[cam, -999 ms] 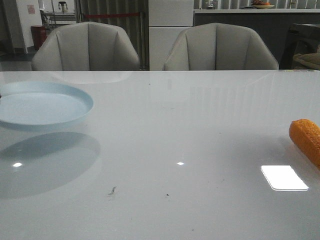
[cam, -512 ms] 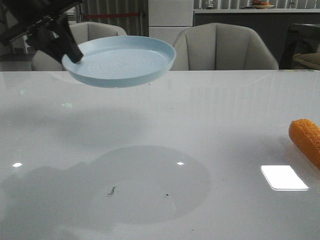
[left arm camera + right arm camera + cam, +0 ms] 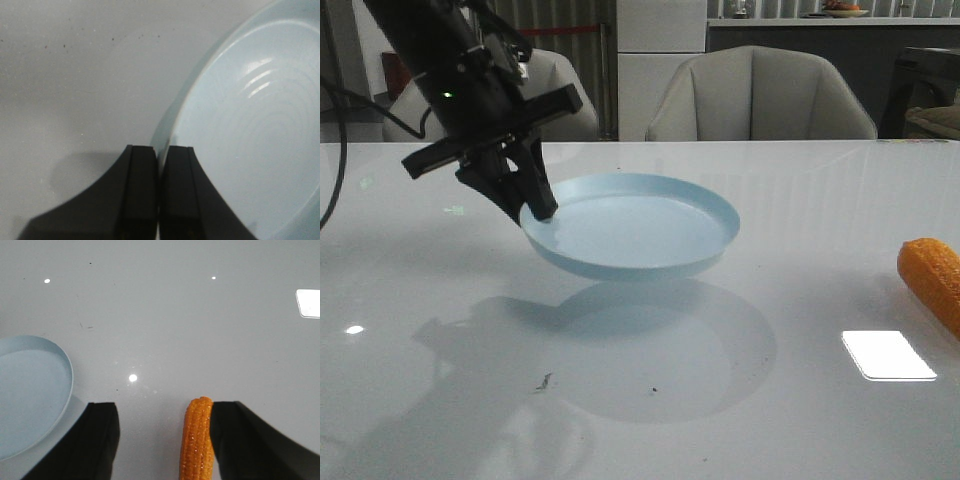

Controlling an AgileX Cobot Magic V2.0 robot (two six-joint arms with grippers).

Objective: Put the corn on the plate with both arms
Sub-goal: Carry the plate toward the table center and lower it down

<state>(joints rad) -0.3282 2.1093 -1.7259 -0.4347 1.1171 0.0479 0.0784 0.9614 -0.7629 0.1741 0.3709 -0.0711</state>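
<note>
My left gripper is clamped on the rim of the plate, its two fingers pressed nearly together with only the thin blue edge between them. The plate hangs clear of the table, tilted so its far side from my grip sits a little lower, with its shadow on the glossy surface beneath. My right gripper is spread wide, fingers well apart, and grips nothing; the corn lies on the table well below them. The cob's long axis runs along the line of my right fingers, its rounded tip pointing away from the wrist. I count one plate, one corn cob, two arms.
</note>
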